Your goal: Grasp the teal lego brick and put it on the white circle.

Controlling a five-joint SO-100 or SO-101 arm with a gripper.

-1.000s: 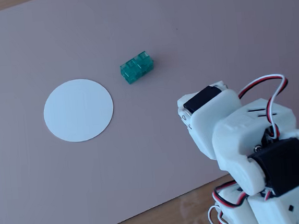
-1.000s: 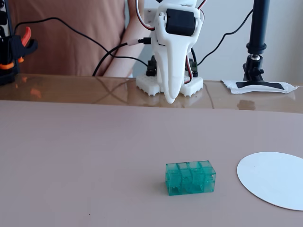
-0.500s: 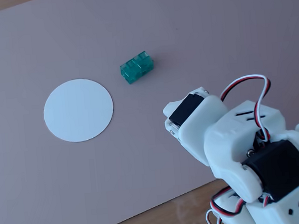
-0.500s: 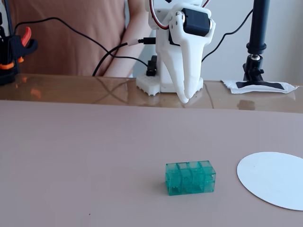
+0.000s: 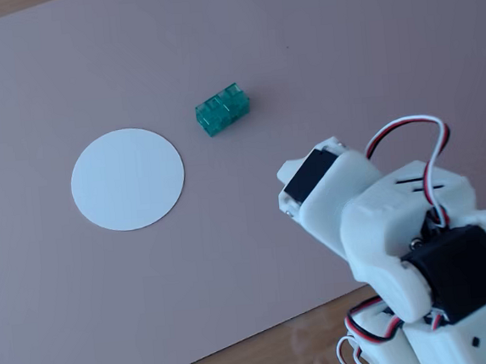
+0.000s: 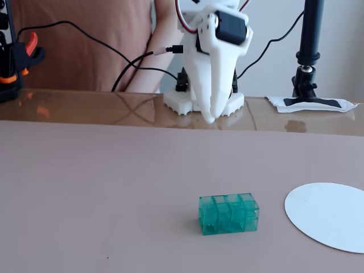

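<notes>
The teal lego brick [image 6: 228, 213] lies on the pinkish mat, a little left of the white circle [image 6: 330, 215] in this low fixed view. From above, the teal lego brick [image 5: 222, 109] sits just right of the white circle [image 5: 127, 178], close to it but apart. My white gripper [image 6: 209, 118] hangs tip-down over the mat's far edge, well behind the brick. Its fingers are pressed together with nothing between them. In the high fixed view much of the arm shows, and a fingertip pokes out past the motor.
The arm's base [image 6: 187, 102] stands on a glossy table strip behind the mat [image 6: 85, 187]. A black camera stand [image 6: 310, 45] rises at the back right and an orange-black clamp [image 6: 17, 60] at the back left. Black cables and a person in brown are behind.
The gripper swung right half a second ago and has now swung back left, staying shut and raised. Brick and circle have not moved.
</notes>
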